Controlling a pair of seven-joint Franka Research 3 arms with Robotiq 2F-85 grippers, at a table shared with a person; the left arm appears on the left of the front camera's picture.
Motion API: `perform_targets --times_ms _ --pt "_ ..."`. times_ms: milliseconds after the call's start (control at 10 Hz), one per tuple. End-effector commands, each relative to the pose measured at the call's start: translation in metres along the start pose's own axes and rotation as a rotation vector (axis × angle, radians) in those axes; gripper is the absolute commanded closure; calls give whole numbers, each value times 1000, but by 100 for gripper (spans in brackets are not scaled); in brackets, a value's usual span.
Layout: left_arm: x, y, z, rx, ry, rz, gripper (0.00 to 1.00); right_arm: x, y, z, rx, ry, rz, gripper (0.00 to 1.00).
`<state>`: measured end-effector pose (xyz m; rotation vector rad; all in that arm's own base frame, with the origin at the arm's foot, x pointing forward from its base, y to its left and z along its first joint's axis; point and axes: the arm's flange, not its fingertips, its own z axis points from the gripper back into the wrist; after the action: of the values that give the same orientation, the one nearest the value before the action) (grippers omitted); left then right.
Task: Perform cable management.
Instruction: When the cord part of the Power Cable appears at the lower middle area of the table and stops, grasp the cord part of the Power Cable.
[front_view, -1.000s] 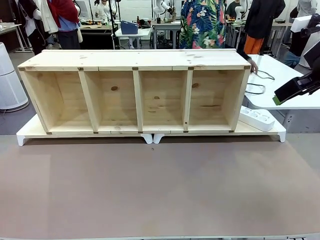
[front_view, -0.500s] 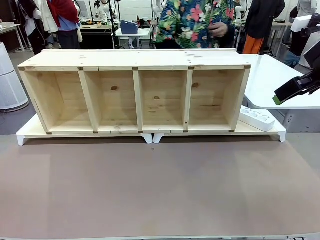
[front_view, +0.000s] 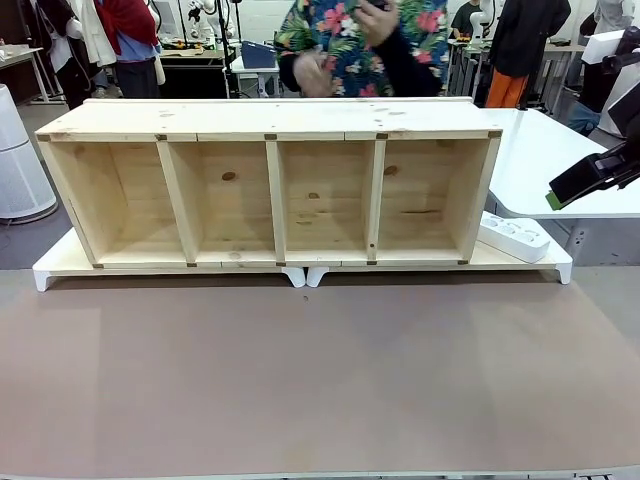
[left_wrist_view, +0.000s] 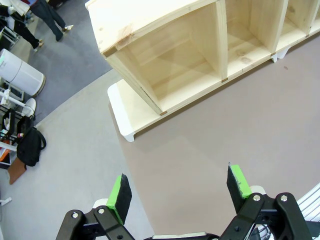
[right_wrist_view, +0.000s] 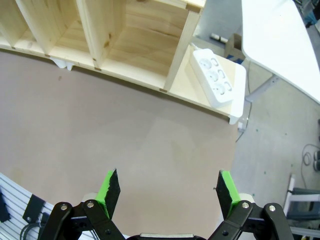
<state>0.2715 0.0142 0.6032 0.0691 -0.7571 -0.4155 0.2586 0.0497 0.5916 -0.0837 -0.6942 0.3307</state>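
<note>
Cable cannot be made out near the person's blurred hands (front_view: 312, 70); left gripper (left_wrist_view: 180, 192) and right gripper (right_wrist_view: 167, 190) (both empty) hover, jaws spread wide.

- Shelf unit (front_view: 270, 120): pale pine, brown knots.
- Counter (front_view: 320, 380): matte brownish-mauve.
- Power strip (front_view: 513, 238): white.
- Base boards (front_view: 60, 268) under shelf unit: pale pine, white feet.
- Person's shirt (front_view: 345, 55): dark, floral print in pink, green, blue.
- Fingers (left_wrist_view: 120, 192): black, green pads.
</note>
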Motion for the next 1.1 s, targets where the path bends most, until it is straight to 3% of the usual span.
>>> perform_targets --times_ms 0,1000 --pt "1 -1 1 3 -5 12 0 0 -1 0 -4 -1 1 0" --pt "1 -1 1 3 -5 12 0 0 -1 0 -4 -1 1 0"
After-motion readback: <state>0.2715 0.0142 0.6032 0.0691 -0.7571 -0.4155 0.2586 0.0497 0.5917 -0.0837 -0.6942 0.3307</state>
